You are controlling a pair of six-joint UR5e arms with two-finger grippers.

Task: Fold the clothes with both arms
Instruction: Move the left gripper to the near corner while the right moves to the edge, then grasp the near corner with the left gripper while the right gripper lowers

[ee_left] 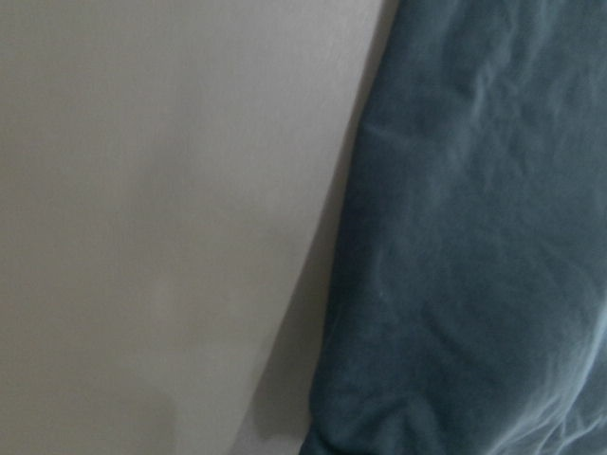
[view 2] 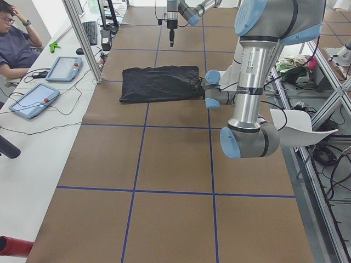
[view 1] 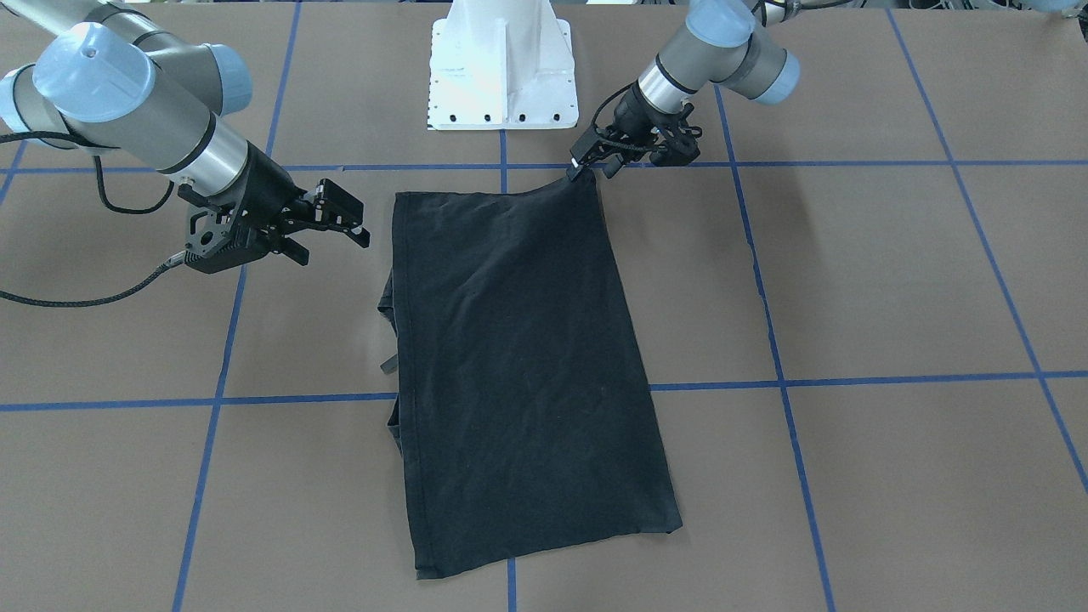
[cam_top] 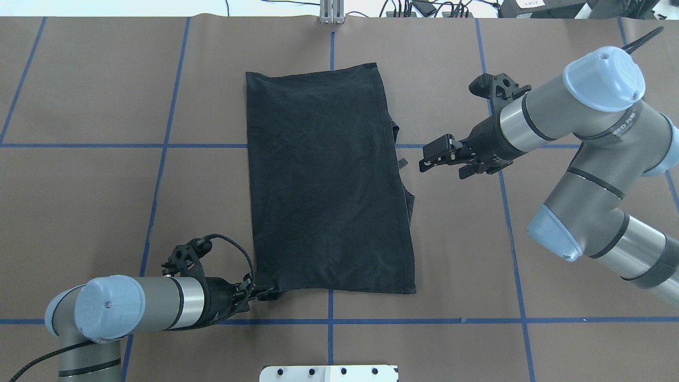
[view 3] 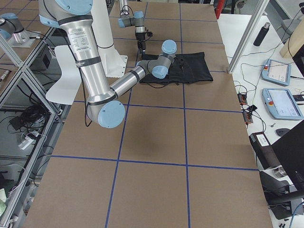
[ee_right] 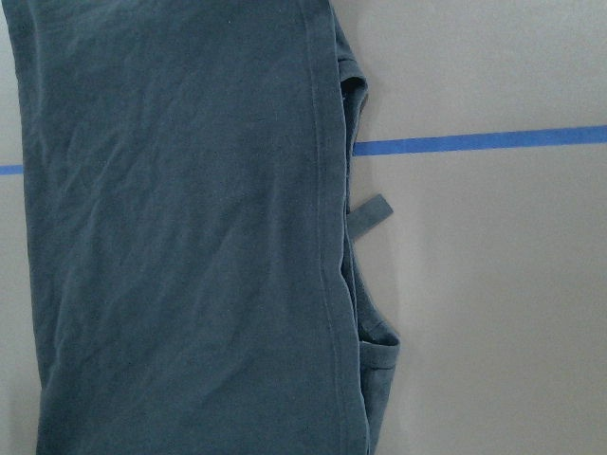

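I see the T-shirt [view 1: 527, 357] as plain black all over, no print showing; through both wrist cameras it reads as a dull blue-grey. The table [view 1: 892, 272] is flat brown, crossed by a grid of blue tape lines [view 1: 892, 162]. The left arm [view 1: 714, 59] and right arm [view 1: 170, 136] are silver-grey with light blue caps [view 1: 93, 72]. The left gripper [view 1: 582, 168] and right gripper [view 1: 337, 248] are black. The pedestal [view 1: 501, 76] is white.

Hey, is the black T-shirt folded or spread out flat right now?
Folded. The T-shirt lies as a narrow rectangle, no sleeves out, with under-layers peeking past one long hemmed edge.
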